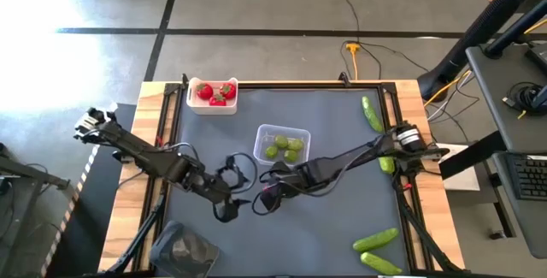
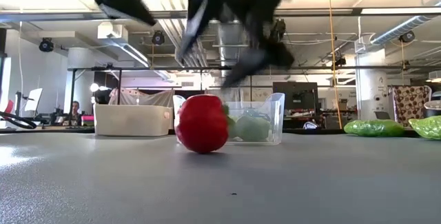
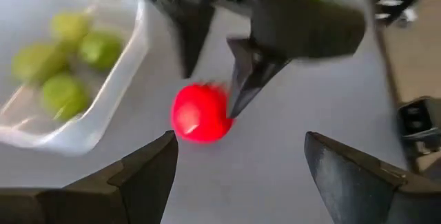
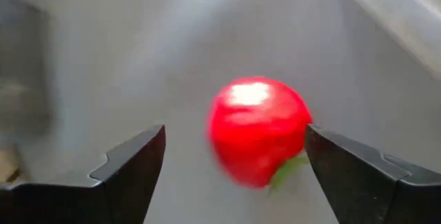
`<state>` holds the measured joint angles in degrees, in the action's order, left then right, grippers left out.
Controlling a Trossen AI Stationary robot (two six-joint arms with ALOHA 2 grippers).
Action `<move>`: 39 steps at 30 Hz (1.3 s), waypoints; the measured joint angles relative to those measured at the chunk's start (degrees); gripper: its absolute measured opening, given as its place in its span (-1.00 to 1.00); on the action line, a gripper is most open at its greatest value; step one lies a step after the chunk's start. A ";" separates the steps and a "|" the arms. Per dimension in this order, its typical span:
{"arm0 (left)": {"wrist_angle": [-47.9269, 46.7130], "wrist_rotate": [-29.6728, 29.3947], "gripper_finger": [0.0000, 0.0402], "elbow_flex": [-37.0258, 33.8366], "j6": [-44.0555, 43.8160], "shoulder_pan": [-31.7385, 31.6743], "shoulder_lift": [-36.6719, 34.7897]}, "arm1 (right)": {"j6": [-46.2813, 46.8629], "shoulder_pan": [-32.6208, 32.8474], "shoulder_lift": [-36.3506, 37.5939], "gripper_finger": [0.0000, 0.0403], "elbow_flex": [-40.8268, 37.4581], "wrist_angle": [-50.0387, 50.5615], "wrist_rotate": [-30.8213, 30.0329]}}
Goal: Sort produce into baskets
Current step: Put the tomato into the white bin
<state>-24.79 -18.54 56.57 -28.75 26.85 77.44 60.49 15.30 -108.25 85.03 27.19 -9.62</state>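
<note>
A red strawberry (image 2: 202,123) lies alone on the grey mat, in front of the clear tub (image 1: 282,144) that holds round yellow-green fruits (image 1: 283,147). My right gripper (image 4: 234,169) is open just above the strawberry (image 4: 256,138), one finger on either side of it. My left gripper (image 3: 238,162) is open and empty close by, on the strawberry's left (image 3: 200,112). The white tub (image 1: 212,97) at the far left holds strawberries. The dark tray (image 1: 183,249) sits at the near left. Cucumbers (image 1: 372,114) lie on the right.
Two more cucumbers (image 1: 376,240) lie at the near right and one (image 1: 386,163) under the right arm. Both arms meet over the mat's middle. Wooden table edges (image 1: 150,115) frame the mat. A person sits in the room far behind (image 2: 74,111).
</note>
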 joint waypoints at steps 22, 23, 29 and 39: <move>2.23 -12.62 0.48 5.12 -1.31 -5.06 21.10 | 4.84 15.76 11.75 0.81 -0.28 17.45 -16.21; 2.24 -14.28 0.48 5.08 -2.50 -5.30 21.77 | 5.99 16.13 11.56 0.81 -0.38 17.48 -16.82; 2.97 -13.72 0.48 4.88 -7.35 -6.29 26.49 | 9.52 17.33 9.89 0.81 -0.98 17.47 -17.36; 7.62 -10.88 0.43 5.05 -8.69 -6.36 31.02 | 10.10 17.45 8.86 0.81 -1.06 17.15 -16.91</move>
<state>-17.17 -29.42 61.63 -37.44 20.49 108.46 70.59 32.75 -99.39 83.96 44.34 -26.53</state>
